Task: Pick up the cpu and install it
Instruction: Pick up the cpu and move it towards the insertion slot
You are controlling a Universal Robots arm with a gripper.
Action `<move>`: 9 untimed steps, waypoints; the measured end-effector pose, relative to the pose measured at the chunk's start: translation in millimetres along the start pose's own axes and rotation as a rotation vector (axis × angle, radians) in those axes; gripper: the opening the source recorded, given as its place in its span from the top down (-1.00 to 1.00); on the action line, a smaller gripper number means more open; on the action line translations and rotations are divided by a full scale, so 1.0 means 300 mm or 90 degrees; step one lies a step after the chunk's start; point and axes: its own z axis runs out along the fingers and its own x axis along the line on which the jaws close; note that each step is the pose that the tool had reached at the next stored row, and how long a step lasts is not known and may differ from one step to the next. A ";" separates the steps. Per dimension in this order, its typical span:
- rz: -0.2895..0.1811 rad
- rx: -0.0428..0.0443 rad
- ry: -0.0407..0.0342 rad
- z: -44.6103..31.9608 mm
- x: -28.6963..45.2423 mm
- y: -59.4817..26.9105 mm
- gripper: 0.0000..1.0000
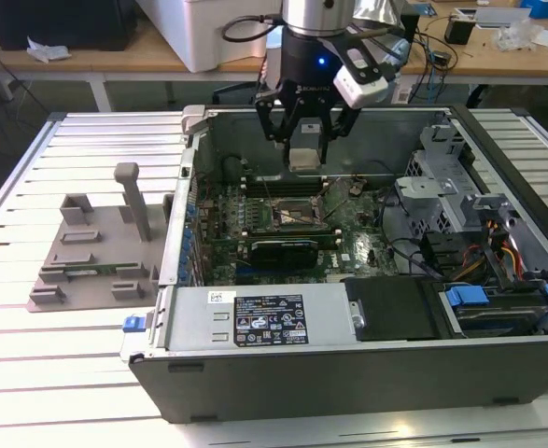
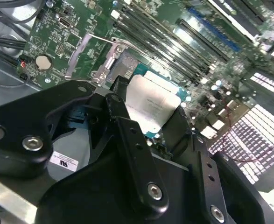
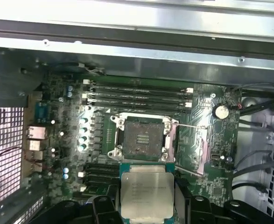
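The gripper (image 1: 302, 140) is clenched on the cpu (image 3: 146, 196), with its fingers (image 2: 120, 116) on 2 opposite edges. The chip hangs clear above the motherboard (image 3: 211, 191). Judged light, stiff, smooth-topped and fragile underneath: grip the edges only. The first wrist view shows the open socket (image 3: 143, 140) just beyond the fingers. The exterior view shows the clearance below.

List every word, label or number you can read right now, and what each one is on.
No text can be read here.
Top of the cpu: faint lines of print, too blurred.
The black label on the grey metal box: white print and symbols, too small.
The small white sticker beside that label: too small.
The white tag in the second wrist view: dark marks, blurred.
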 end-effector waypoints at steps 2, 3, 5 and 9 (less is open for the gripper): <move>0.000 0.0000 0.0002 0.016 -0.006 0.008 -0.09; 0.000 0.0001 0.0004 0.024 -0.008 0.013 -0.09; 0.000 -0.0001 0.0005 0.041 -0.012 0.020 -0.09; 0.001 -0.0001 0.0008 0.070 -0.017 0.027 -0.09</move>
